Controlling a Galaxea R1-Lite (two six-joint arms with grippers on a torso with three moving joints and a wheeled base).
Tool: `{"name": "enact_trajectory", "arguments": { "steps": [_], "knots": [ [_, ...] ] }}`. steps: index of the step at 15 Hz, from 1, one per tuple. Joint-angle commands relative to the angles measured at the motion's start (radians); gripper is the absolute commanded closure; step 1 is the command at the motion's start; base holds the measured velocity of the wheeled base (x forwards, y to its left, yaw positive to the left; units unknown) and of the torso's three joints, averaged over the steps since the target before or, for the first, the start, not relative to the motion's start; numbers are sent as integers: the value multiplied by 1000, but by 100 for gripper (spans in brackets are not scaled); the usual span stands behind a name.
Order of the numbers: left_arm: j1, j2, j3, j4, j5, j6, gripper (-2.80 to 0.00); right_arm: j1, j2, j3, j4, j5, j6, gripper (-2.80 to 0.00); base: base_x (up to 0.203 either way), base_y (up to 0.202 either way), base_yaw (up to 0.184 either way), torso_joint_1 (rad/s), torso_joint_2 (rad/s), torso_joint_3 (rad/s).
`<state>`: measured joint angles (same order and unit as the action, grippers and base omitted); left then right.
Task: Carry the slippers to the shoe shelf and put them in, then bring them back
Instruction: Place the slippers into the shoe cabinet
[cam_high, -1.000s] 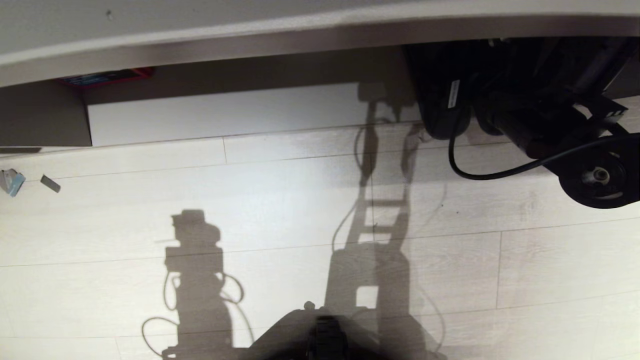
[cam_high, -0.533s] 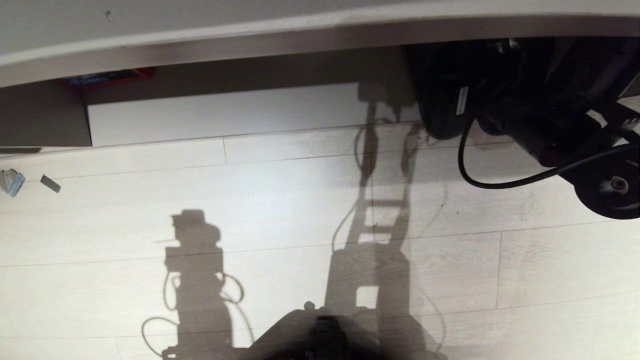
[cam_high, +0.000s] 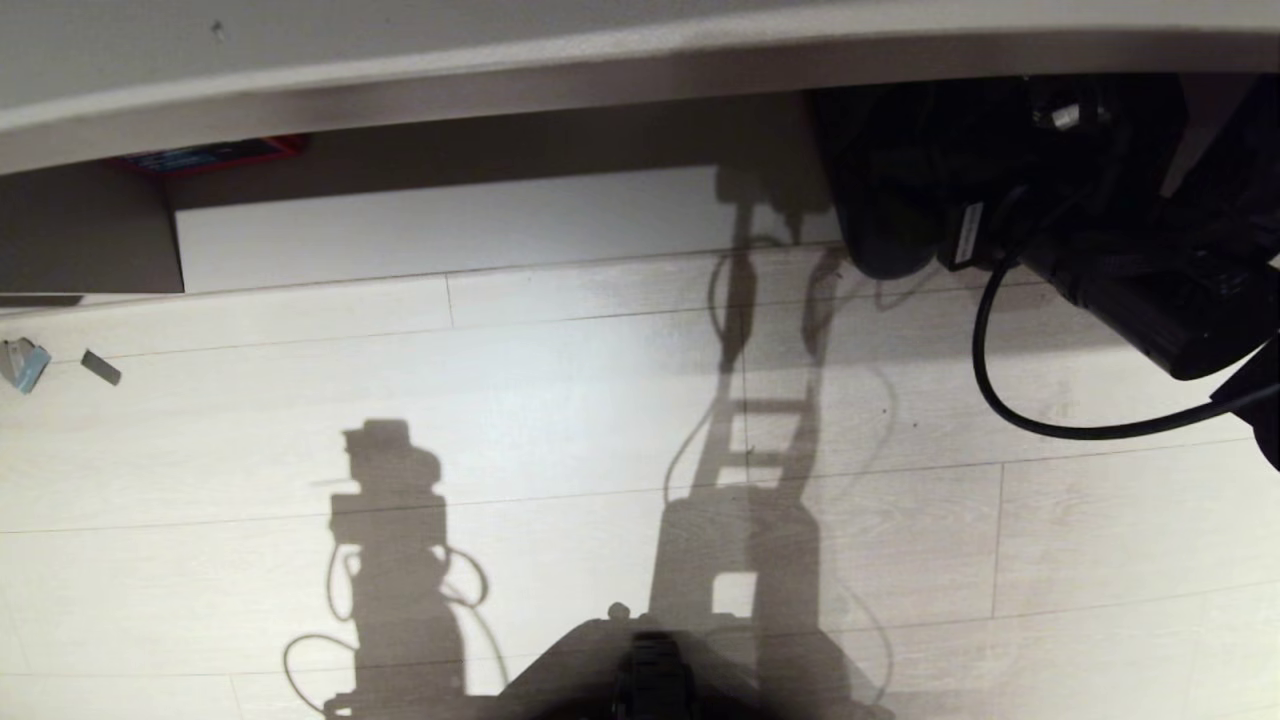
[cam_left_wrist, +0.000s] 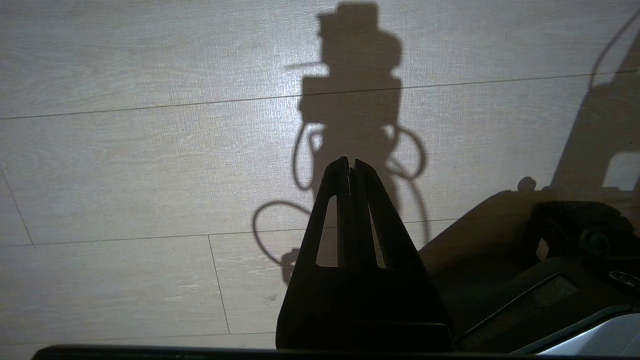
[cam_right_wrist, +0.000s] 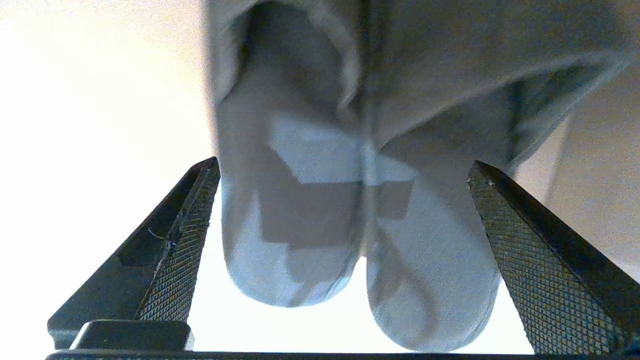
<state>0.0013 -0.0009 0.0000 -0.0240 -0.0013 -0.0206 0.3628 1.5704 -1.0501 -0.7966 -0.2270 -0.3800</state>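
At shoe shelf (cam_high: 480, 225), two o'clock: right hand (cam_right_wrist: 345, 210) spreading wide, fingers flanking slippers (cam_right_wrist: 350, 215), touching unclear. Left hand (cam_left_wrist: 350, 165) hanging closed above floor (cam_left_wrist: 125, 165).

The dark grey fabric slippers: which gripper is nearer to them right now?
Right. The right gripper is open, its fingers on either side of the dark grey fabric slippers lying side by side. The left gripper is shut over bare floor, no slippers near it.

Grey slippers (cam_right_wrist: 360, 210) lie on a pale board, between black gripper fingers (cam_right_wrist: 175, 255) with a cross-hatched pattern. The floor (cam_high: 560, 400) is pale wood-grain planks; a red and blue item (cam_high: 215, 155) sits at ten o'clock.
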Motion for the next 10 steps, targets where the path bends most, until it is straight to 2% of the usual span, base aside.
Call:
{"name": "enact_trajectory", "arguments": {
  "steps": [1, 7, 10],
  "knots": [
    [0, -1, 8, -1, 0, -1, 0, 1, -30, 57, -4, 21, -2, -280, 0, 0, 0, 0, 0, 0],
    [0, 1, 8, -1, 0, -1, 0, 3, -119, 164, 41, 134, -3, -280, 0, 0, 0, 0, 0, 0],
    [0, 1, 8, -1, 0, -1, 0, 6, -205, 244, 46, 149, -5, -280, 0, 0, 0, 0, 0, 0]
  ]
}}
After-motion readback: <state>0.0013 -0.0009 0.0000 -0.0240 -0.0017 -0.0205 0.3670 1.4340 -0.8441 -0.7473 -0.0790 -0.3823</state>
